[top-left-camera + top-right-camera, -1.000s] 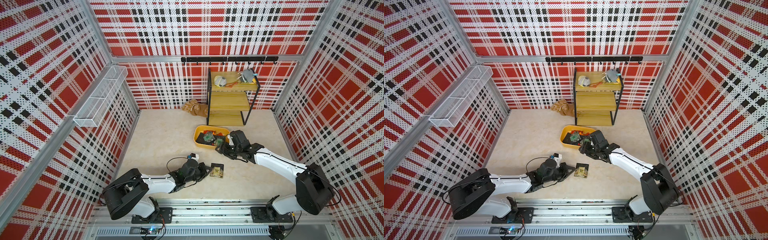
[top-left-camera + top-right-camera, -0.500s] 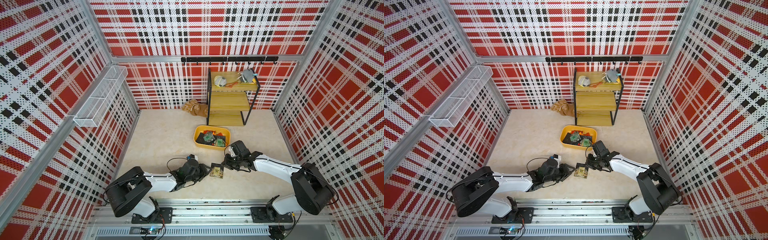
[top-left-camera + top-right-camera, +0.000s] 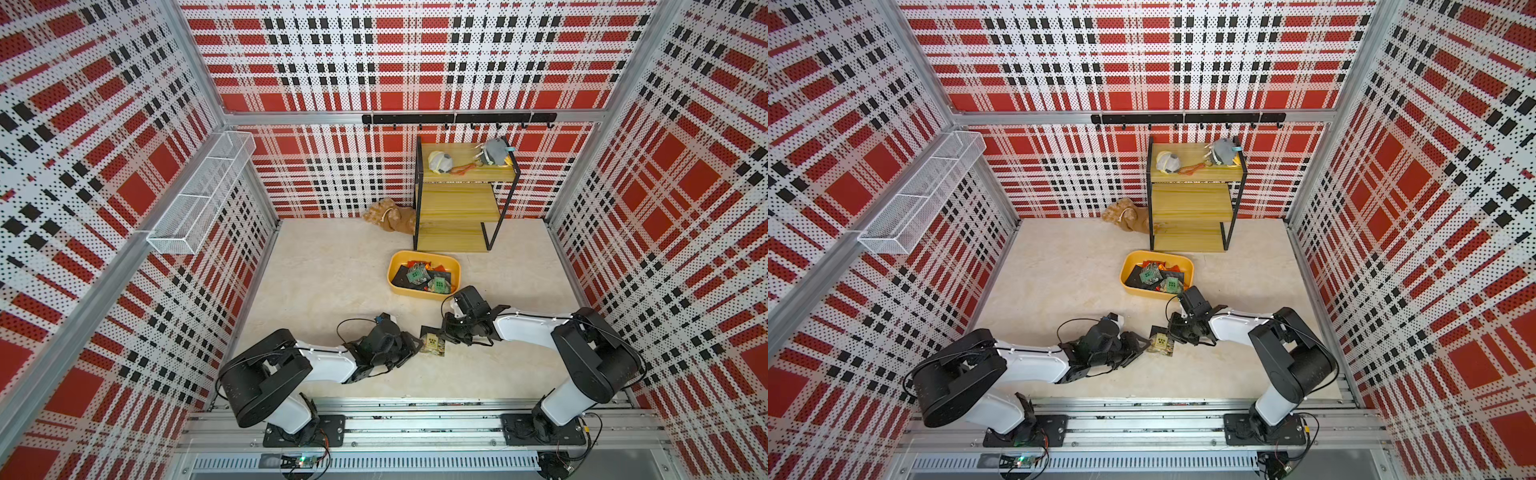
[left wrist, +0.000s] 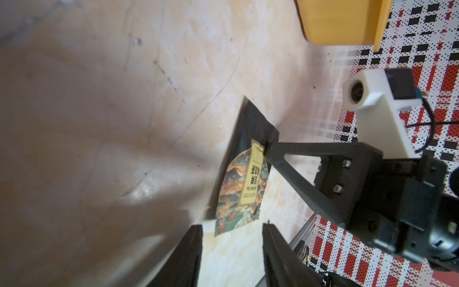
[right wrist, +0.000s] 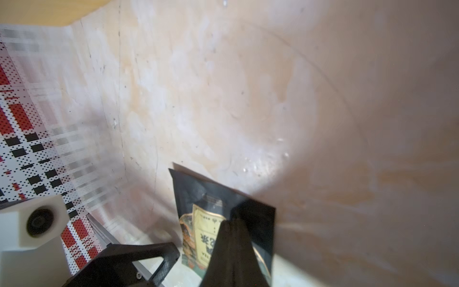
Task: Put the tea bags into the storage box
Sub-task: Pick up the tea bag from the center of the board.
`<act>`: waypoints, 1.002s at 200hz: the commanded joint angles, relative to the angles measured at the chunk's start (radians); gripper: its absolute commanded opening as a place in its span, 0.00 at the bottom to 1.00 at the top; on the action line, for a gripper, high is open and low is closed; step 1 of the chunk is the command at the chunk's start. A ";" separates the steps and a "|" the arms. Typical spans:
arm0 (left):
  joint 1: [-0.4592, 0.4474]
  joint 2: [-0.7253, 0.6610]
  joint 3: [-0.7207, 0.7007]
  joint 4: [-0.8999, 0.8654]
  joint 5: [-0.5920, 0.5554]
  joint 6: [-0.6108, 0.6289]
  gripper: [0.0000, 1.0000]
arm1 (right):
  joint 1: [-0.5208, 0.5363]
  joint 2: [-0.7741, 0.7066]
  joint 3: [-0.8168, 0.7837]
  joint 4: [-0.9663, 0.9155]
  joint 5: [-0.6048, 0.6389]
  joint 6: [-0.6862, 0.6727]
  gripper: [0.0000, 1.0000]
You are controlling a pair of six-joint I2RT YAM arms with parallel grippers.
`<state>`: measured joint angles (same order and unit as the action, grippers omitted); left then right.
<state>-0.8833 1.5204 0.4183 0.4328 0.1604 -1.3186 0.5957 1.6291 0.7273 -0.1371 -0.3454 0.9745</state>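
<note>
Near lower centre in both top views, a corner of the tea bag [image 3: 432,344] hides under the right gripper [image 5: 232,217], clamped on it; the low-stretched left gripper [image 4: 232,229] stands parted.

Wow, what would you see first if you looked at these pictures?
The red, black and white plaid walls all around jump out first. Near the front of the beige floor is a flat black tea sachet with a tan label: the right gripper pinches its edge, and the left gripper stands open at its other end. Just behind sits a shallow yellow plastic tub holding more sachets.
</note>
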 commanded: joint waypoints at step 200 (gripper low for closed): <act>-0.022 0.087 0.011 0.139 0.020 -0.024 0.17 | 0.006 0.044 -0.015 0.001 0.002 -0.004 0.00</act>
<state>-0.9051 1.5936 0.4271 0.5312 0.1688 -1.3464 0.5953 1.6485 0.7273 -0.0845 -0.3614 0.9741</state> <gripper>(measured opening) 0.214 0.059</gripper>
